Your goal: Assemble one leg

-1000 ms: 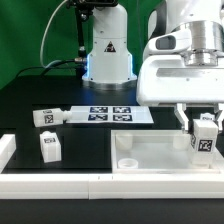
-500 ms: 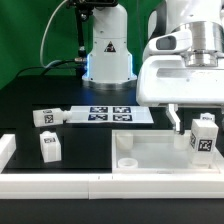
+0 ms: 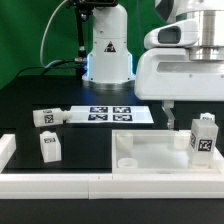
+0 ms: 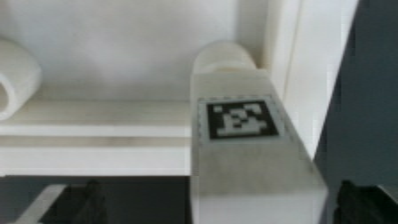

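Lying nearest, tabletop (image 3: pixel 150 160): showing smooth white plastic, flat and tray-like, with a raised rim.
Leg (image 3: pixel 204 135): standing upright at the tabletop's corner on the exterior view's right, pointing its long axis vertically; stubby, boxy, bearing a black-and-white tag.
Gripper (image 3: pixel 192 112): hovering directly above the leg, spread apart, holding nothing, showing 1 finger (image 3: pixel 167 116) clear of it.
Marker board (image 3: pixel 100 113): lying flat behind, thin, matte.

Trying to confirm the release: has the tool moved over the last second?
Yes: measured against the fixed marker board in the exterior view, the tool has turned and opened, leaving the leg standing on the tabletop.
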You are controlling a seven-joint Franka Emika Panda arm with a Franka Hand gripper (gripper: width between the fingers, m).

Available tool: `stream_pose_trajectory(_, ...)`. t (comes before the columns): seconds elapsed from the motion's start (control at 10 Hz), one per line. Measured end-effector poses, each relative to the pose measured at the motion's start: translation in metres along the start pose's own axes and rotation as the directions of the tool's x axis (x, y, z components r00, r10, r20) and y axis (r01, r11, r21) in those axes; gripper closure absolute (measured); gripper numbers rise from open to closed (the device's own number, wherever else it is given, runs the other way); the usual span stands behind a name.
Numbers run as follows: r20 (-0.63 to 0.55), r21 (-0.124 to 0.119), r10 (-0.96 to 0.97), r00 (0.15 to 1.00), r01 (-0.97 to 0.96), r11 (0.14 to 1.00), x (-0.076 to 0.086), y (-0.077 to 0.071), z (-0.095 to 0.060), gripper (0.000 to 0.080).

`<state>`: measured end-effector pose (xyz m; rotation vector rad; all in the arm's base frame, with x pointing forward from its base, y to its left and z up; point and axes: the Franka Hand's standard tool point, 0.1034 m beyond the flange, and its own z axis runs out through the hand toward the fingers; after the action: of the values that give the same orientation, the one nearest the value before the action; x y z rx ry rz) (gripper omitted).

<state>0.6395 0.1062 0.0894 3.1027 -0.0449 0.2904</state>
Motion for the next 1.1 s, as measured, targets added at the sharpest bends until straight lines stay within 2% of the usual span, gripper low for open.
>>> stream_pose_trajectory(0.1, 0.058, -0.003, 0.009, 0.998, -0.009, 1.000, 0.001, 0.003, 0.002, 0.0150)
stream_pose_trajectory(0.3, 0.207, -0.019, 0.055, 0.977, -0.052, 0.998, -0.010, 0.001, 0.005, 0.0150)
stream_pose_trajectory(0.4, 0.201, -0.011, 0.062, 0.978, -0.061, 0.998, -0.006, -0.002, 0.006, 0.0150)
stream_pose_trajectory(0.5, 0.199, -0.006, 0.068, 0.978, -0.068, 0.998, -0.009, -0.004, 0.009, 0.0150)
stream_pose_trajectory(0.7, 0.199, -0.013, 0.096, 0.975, -0.095, 0.995, -0.010, -0.003, 0.009, 0.0150)
stream_pose_trajectory(0.8, 0.199, -0.014, 0.096, 0.975, -0.095, 0.995, -0.010, -0.003, 0.009, 0.0268)
stream_pose_trajectory(0.9, 0.198, -0.028, 0.171, 0.965, -0.169, 0.985, -0.010, -0.003, 0.009, 0.0403)
stream_pose_trajectory(1.0, 0.195, -0.042, 0.240, 0.951, -0.236, 0.971, -0.010, -0.003, 0.009, 0.0403)
stream_pose_trajectory(1.1, 0.194, -0.047, 0.268, 0.944, -0.264, 0.963, -0.010, -0.003, 0.009, 0.0512)
